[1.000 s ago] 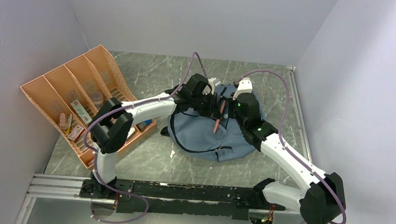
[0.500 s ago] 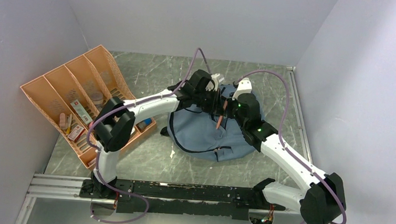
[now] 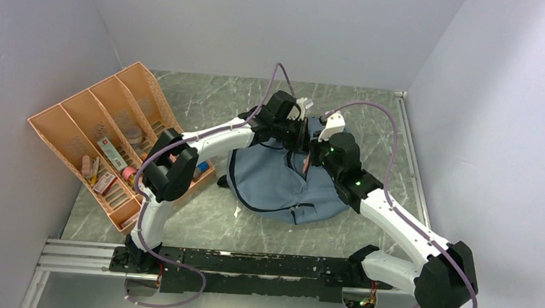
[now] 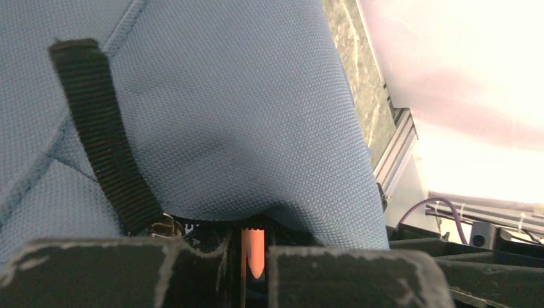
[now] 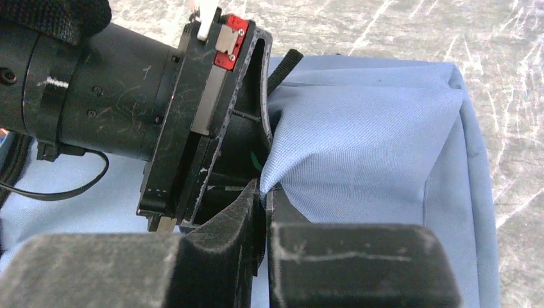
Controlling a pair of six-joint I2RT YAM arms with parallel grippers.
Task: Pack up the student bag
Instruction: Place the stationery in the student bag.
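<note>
left gripper (image 4: 249,247) held the pencil at the opening of the bag (image 4: 244,115), right gripper (image 5: 264,199) pinched a fold just beside it; we judged this held the mouth open for the pencil (image 4: 253,258).

Nothing legible here tbh. The little white box (image 3: 112,153) in the orange tray (image 3: 78,94) has red print, way too tiny to read.

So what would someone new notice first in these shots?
At the centre of the table, the right gripper pinches a fold at the far edge of the grey-blue bag. The left gripper beside it holds an orange stick tucked under the fabric. An orange tray of small items stands tilted on the left.
</note>
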